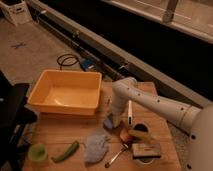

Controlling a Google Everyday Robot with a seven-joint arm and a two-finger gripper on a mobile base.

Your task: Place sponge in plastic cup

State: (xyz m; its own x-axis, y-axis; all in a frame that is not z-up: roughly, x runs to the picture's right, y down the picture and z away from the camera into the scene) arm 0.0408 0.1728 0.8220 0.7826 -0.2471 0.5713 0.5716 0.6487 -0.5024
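Sponge, as I judged it, lay at the right front of the desk, well apart from the green cup at the left front. My fingers hung low mid-desk near a cloth; I couldn't tell their spread. Grasp and drop remained.

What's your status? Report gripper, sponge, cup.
Gripper low at table centre, by yellow bin. Sponge front right, clear of gripper. Green cup front left; cloth and green vegetable lie between.
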